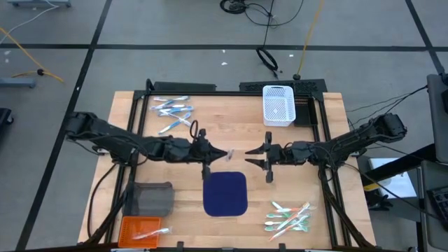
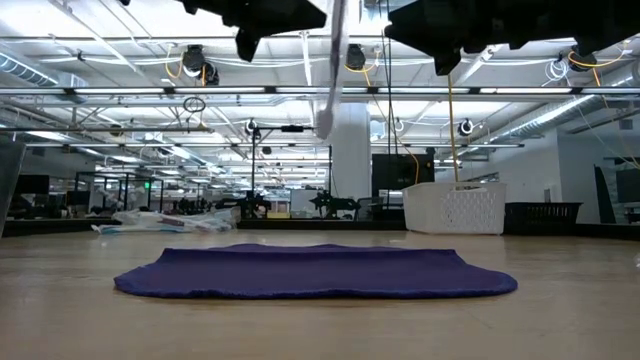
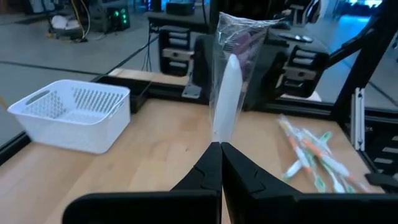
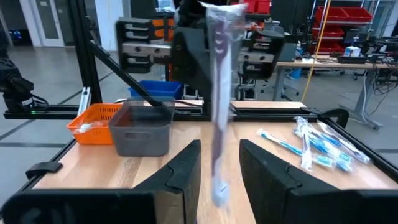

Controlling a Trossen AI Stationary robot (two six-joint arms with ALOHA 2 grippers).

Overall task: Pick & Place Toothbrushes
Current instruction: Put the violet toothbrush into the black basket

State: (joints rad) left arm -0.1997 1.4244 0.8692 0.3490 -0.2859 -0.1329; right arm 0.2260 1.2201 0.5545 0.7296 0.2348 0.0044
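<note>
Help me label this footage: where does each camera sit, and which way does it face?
High: overhead, straight down; both arms, navy mat.
Low: table height, across the mat; grippers above.
Left wrist: over shut left gripper holding wrapped toothbrush, toward white basket.
Right wrist: past open right gripper, toward grey bin.
Shared: both wrist views show that toothbrush.

Cut off at the low view's top edge: both dark grippers and the upper end of the clear-wrapped white toothbrush (image 2: 330,70). Motion-blurred in the right wrist view; bristle colour behind the crinkled wrapper not discernible.
</note>
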